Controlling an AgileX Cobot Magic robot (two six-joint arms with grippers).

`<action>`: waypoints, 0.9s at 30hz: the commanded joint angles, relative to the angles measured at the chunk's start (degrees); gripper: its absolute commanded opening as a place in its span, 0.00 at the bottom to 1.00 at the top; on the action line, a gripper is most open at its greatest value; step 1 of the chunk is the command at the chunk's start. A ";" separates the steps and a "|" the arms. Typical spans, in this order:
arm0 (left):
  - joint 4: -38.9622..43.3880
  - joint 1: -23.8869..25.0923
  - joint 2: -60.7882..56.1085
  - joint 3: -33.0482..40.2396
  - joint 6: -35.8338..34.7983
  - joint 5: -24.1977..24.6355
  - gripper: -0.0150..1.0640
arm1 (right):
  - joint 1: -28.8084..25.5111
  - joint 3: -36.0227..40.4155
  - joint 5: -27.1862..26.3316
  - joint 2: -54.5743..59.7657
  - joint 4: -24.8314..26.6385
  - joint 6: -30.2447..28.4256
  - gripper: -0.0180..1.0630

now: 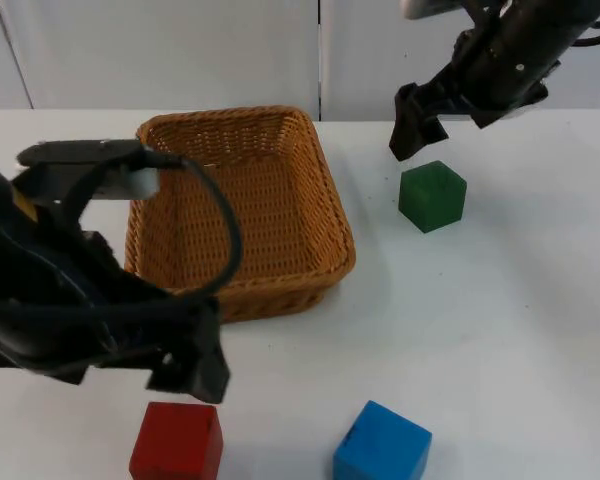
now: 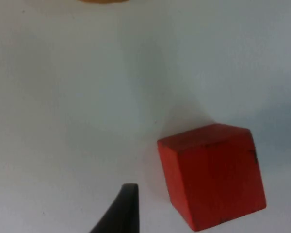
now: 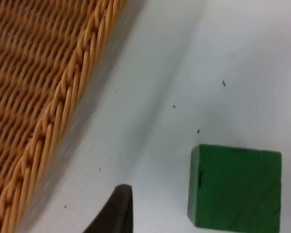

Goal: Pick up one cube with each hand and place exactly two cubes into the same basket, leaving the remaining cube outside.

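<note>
A red cube (image 1: pixel 177 442) lies near the table's front edge, with a blue cube (image 1: pixel 382 443) to its right. A green cube (image 1: pixel 432 195) sits right of the wicker basket (image 1: pixel 332 215), which holds nothing. My left gripper (image 1: pixel 192 380) hovers open just above and behind the red cube (image 2: pixel 211 174), one black fingertip (image 2: pixel 121 211) beside it. My right gripper (image 1: pixel 415 140) hangs open above the table, just behind the green cube (image 3: pixel 235 187). Neither gripper holds anything.
The white table (image 1: pixel 500 320) runs back to the grey partition wall (image 1: pixel 180 50). The bulky left arm (image 1: pixel 70 290) covers the table's front left and overlaps the basket's near left corner.
</note>
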 commanded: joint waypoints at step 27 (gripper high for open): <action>7.23 -3.40 15.17 -0.25 -8.99 -9.03 0.93 | -0.20 -0.40 -12.65 10.80 -1.97 -0.56 0.99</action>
